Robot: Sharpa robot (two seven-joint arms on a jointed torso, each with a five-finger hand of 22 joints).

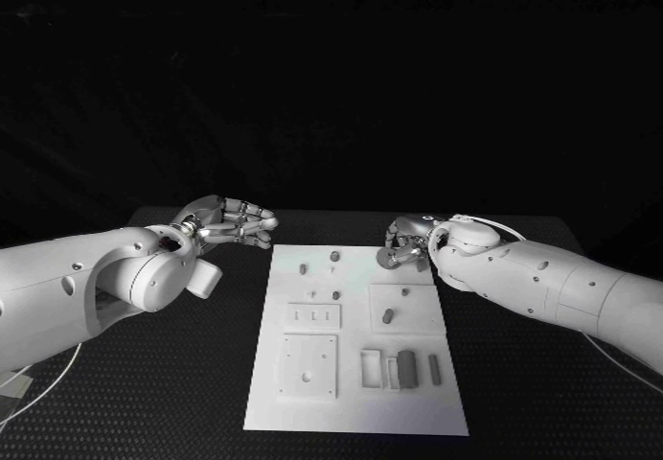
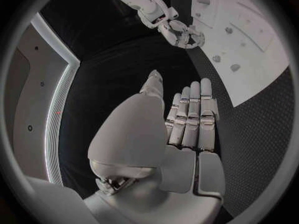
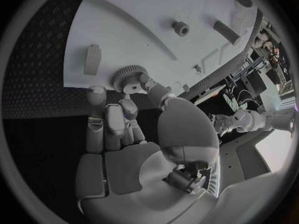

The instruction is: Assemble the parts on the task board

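The white task board lies in the middle of the table. My right hand hovers at the board's far right corner and pinches a small toothed gear between thumb and fingers, just above the board's edge. My left hand hangs off the board's far left corner with nothing in it, fingers straight and side by side. Small grey pegs stand on the far half of the board. The right hand also shows in the left wrist view.
Two raised square plates sit on the board's near left. A frame and upright blocks stand at the near right, and a plate with two grey pegs on it lies mid-right. Black table flanks the board on both sides.
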